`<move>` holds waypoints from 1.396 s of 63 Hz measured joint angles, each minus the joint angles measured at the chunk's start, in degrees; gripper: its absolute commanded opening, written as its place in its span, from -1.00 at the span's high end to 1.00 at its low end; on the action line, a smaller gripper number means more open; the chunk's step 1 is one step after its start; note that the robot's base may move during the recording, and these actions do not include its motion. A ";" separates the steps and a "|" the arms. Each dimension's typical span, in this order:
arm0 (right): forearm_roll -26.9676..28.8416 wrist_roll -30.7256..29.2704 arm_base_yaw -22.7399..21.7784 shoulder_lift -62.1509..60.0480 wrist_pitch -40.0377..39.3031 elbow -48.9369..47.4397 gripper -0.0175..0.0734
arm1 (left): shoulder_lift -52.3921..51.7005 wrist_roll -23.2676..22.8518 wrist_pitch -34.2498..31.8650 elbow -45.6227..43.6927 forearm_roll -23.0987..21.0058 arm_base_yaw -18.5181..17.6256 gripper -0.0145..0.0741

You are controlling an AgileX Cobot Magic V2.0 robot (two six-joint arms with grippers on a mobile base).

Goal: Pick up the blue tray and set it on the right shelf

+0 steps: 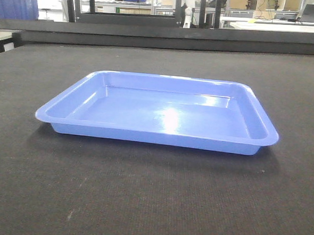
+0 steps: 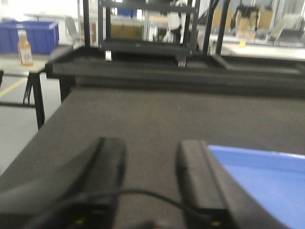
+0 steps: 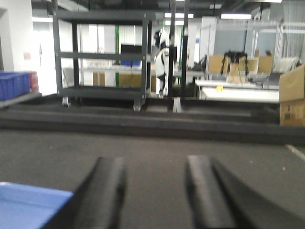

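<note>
Blue tray point(image 1: 162, 118) centre frame on dark mat point(image 1: 152, 202), left gripper point(image 2: 151, 148) spread wide, gripping nothing, tray rim beside one finger, right gripper point(image 3: 153, 164) likewise, empty

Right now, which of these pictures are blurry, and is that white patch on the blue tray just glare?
Front-facing view: sharp; the white patch on the blue tray is glare, with a soft shadow beneath its rim. Left wrist view: blurred throughout, the left gripper darkest. Right wrist view: the right gripper is smeared up close, the background somewhat clearer.
</note>
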 measured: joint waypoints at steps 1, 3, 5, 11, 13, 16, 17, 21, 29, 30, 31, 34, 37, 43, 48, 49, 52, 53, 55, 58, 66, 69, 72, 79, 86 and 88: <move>0.00 0.00 0.00 1.19 0.00 -0.20 -0.74 | 1.40 0.00 0.17 -0.64 0.00 0.00 -0.24; 0.00 0.00 0.00 3.19 0.00 -0.75 -0.79 | 3.73 0.00 0.54 -1.70 0.00 0.00 -0.29; 0.00 0.00 0.00 5.17 0.00 -1.27 -0.78 | 6.01 0.00 0.93 -2.82 0.00 0.00 -0.30; 0.00 0.00 0.12 10.51 0.70 -3.54 -0.76 | 12.25 0.00 2.99 -7.00 -1.04 -0.10 -0.31; 0.00 0.00 0.38 12.34 1.35 -4.78 -0.76 | 14.56 0.00 4.55 -9.02 -1.40 -0.22 -0.31; 0.00 0.00 1.10 15.31 2.97 -7.34 -0.76 | 18.40 1.08 7.16 -12.64 -1.69 -1.05 -0.31; 0.00 0.00 1.65 16.47 4.05 -8.46 -0.76 | 20.42 1.84 8.65 -14.52 -1.79 -1.55 -0.31; 0.00 0.00 3.77 21.59 7.94 -13.68 -0.75 | 26.21 5.05 12.18 -19.39 -2.05 -4.50 -0.31; 0.64 0.00 9.84 34.05 19.48 -25.21 -0.75 | 38.76 7.46 17.22 -28.46 -2.18 -11.81 -0.31; 0.78 0.00 10.56 35.26 20.58 -26.21 -0.75 | 39.92 7.56 17.69 -29.25 -2.18 -12.38 -0.31; 0.92 0.00 11.01 37.09 22.22 -27.69 -0.75 | 41.68 7.56 18.48 -30.40 -2.18 -13.16 -0.31; 1.23 0.00 12.49 41.41 25.98 -31.00 -0.75 | 45.86 7.70 20.45 -33.13 -2.18 -14.69 -0.31; 1.50 0.27 13.12 45.83 29.45 -34.13 -0.75 | 50.12 7.70 22.71 -35.87 -2.40 -15.76 -0.31; 1.50 1.90 13.46 54.17 36.04 -39.83 -0.75 | 59.34 6.98 26.52 -41.58 -2.53 -16.45 -0.31; 1.50 4.38 13.46 60.25 39.51 -44.30 -0.75 | 65.93 3.55 29.89 -45.92 -1.28 -16.57 -0.31; 1.50 4.85 13.46 61.19 40.03 -44.97 -0.75 | 67.08 2.85 30.54 -46.74 -0.88 -16.57 -0.31; 1.50 6.43 13.46 64.27 41.39 -47.13 -0.75 | 70.99 0.35 33.15 -49.61 0.70 -16.57 -0.31; 1.50 6.86 13.46 65.12 41.71 -47.69 -0.75 | 72.60 -0.42 33.77 -50.85 1.09 -16.57 -0.31; 1.50 7.81 13.46 66.76 42.25 -48.76 -0.75 | 74.68 -1.94 34.94 -52.46 1.86 -16.57 -0.31; 1.50 9.34 13.46 69.53 42.64 -50.42 -0.75 | 77.70 -4.39 36.56 -54.85 2.85 -16.57 -0.31; 0.57 12.89 13.46 76.26 43.84 -54.08 -0.75 | 86.01 -7.43 40.23 -61.69 4.14 -16.57 -0.31; -0.51 14.27 13.46 78.82 44.50 -55.29 -0.75 | 88.14 -8.06 40.85 -63.56 4.28 -16.57 -0.31; -1.94 15.84 13.46 81.26 45.09 -56.41 -0.75 | 90.32 -8.28 41.50 -65.51 4.37 -16.57 -0.31; -3.89 17.83 13.46 86.21 45.78 -58.34 -0.75 | 93.89 -8.54 41.67 -68.74 4.37 -16.57 -0.31; -4.49 18.32 13.46 89.73 45.82 -59.10 -0.75 | 96.38 -8.63 41.78 -70.48 4.37 -16.57 -0.31; -4.49 18.32 13.46 90.52 45.70 -59.20 -0.75 | 96.91 -8.63 41.78 -70.61 4.37 -16.57 -0.31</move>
